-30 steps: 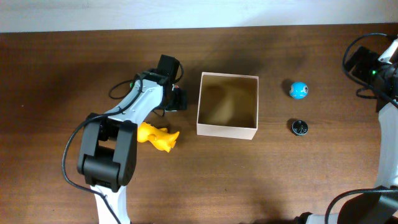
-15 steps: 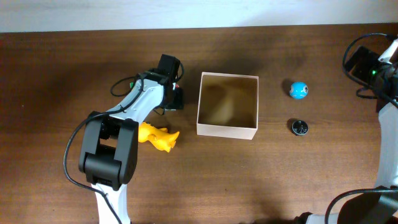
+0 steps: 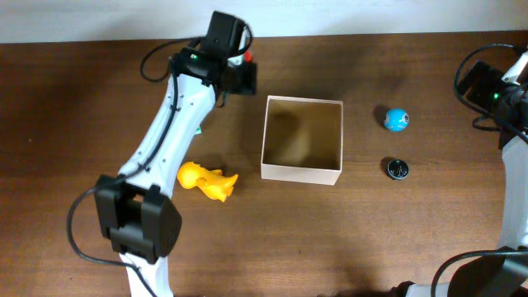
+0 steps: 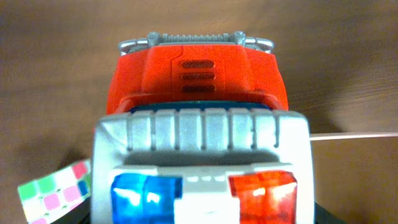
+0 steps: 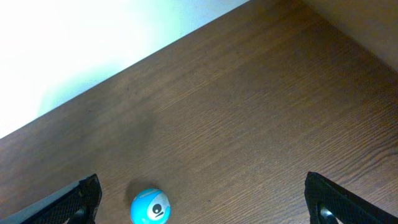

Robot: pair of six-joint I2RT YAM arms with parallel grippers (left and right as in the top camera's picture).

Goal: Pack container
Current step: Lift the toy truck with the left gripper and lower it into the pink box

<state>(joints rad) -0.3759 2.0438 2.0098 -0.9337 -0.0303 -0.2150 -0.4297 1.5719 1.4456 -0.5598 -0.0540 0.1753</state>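
Left gripper [image 3: 236, 73] clamped on a red toy truck [image 4: 198, 74], apparently lifted, just off the far-left corner of the container [image 3: 300, 173], probably staged for carrying over the rim. Right gripper [image 5: 200, 186] spread wide and idle near the blue ball [image 5: 149, 208]. Container mid-surface, nothing visible inside; surface [image 3: 82, 124] dark wood, pale wall [image 3: 330, 16] along its far edge.
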